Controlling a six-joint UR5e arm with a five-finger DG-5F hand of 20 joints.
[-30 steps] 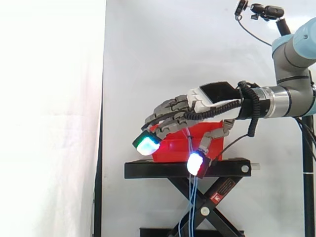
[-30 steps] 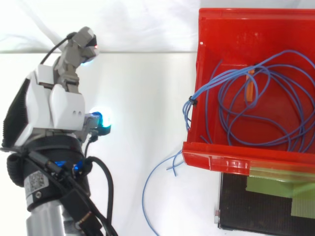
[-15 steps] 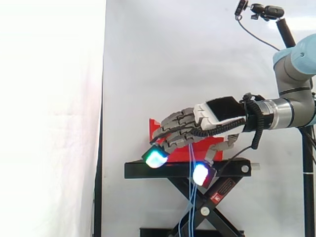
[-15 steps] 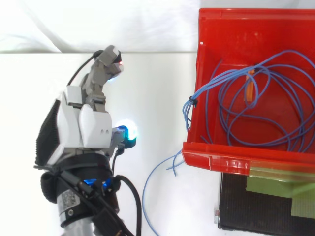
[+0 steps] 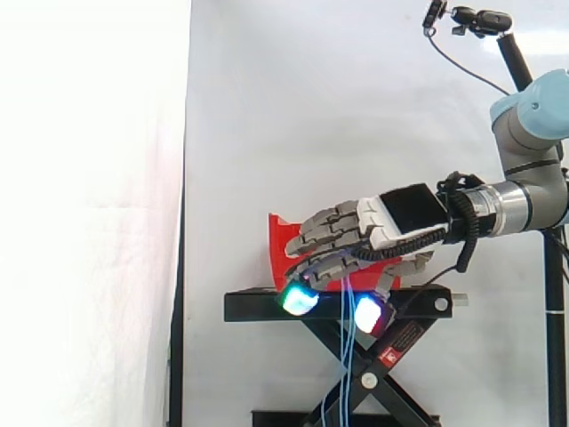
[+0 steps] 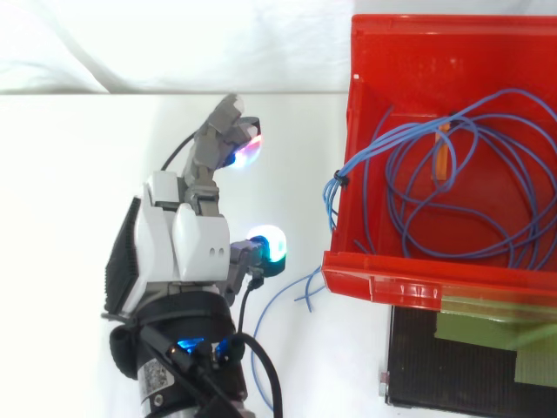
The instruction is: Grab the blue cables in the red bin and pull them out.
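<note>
The red bin (image 6: pixel 374 274) is cut off at three o'clock; at its nine o'clock, the hand (image 6: pixel 187 252) is seen loose-fingered, nothing grasped.

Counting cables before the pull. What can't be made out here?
Side view: the red bin's inside, hidden by its wall and the hand.
Top view: the bin's right part and the blue cables' loops there, cut off by the edge.
Side view: how many strands hang below the stand, too thin to count.
Top view: where the loose end outside the bin stops, behind the wrist.
</note>
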